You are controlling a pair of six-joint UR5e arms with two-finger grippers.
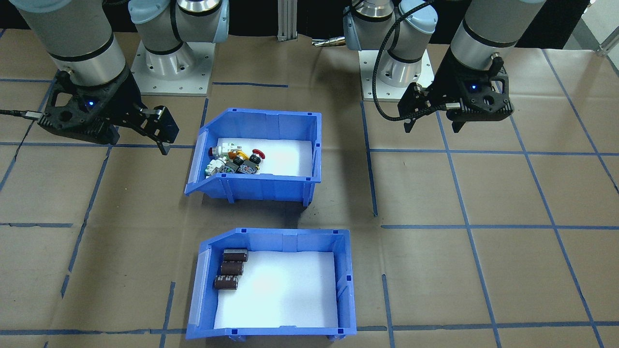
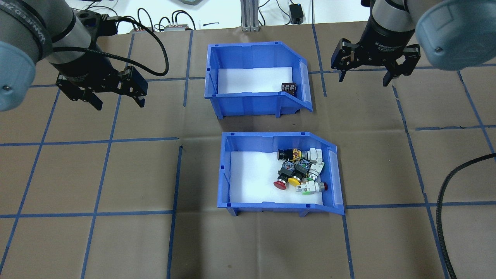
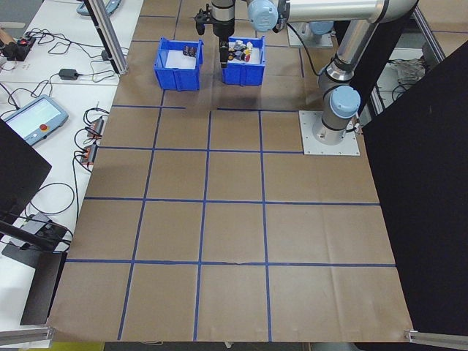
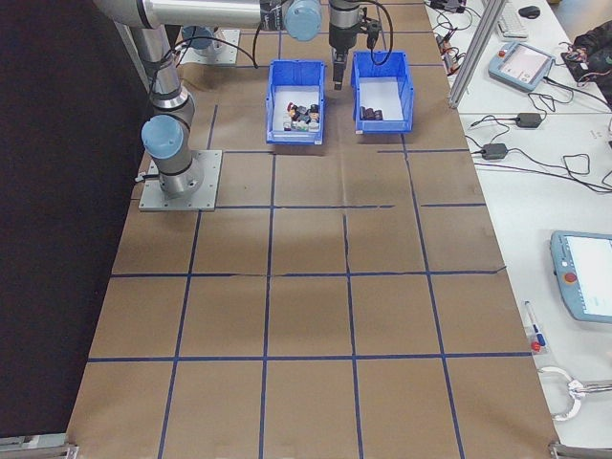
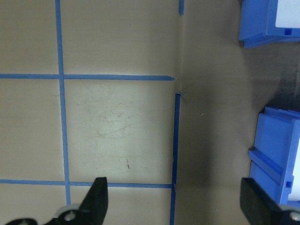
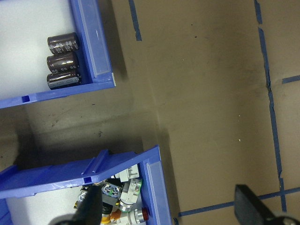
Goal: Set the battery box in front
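Note:
The battery box [image 2: 248, 104] is a blue bin with a white floor, standing on the far side of the table from the robot. Three dark brown cylinders [image 1: 231, 268] lie by its open front, and show again in the right wrist view [image 6: 63, 61]. My left gripper [image 2: 119, 104] hangs open above the paper, left of the box and well apart from it, with nothing between its fingers [image 5: 96, 197]. My right gripper [image 2: 364, 79] is open too, off the box's right side and holding nothing.
A matching blue bin [image 2: 271, 207] with colourful push-button switches [image 2: 298, 172] stands nearer the robot, a narrow gap from the battery box. Brown paper with blue tape lines [image 2: 108, 143] covers the table. Cables and devices lie beyond the far edge [image 2: 162, 27].

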